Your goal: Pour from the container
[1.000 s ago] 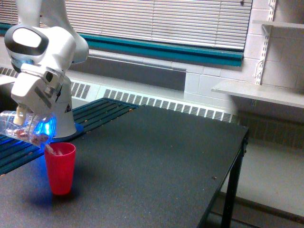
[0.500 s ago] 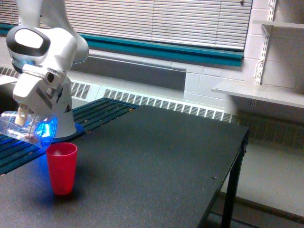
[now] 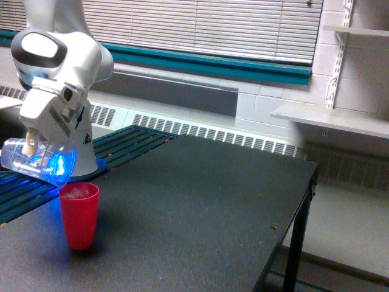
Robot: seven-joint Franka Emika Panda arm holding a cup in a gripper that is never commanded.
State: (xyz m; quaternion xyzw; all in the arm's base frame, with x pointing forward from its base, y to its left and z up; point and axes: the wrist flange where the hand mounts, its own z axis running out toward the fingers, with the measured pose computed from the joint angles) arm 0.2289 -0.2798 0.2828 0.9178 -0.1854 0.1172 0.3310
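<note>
A: Gripper (image 3: 30,148)?
B: Closed on the cup (image 3: 37,162), left edge of frame, tipped on its side.
A: And below?
B: Red cup (image 3: 79,215) upright on the table (image 3: 194,213), lower left.

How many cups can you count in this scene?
2: the clear container, tilted in the gripper, and the red cup upright on the black table below it.

Clear container (image 3: 37,161) (blue-lit), red cup (image 3: 79,215), black table (image 3: 200,213), white arm (image 3: 58,67)
</note>
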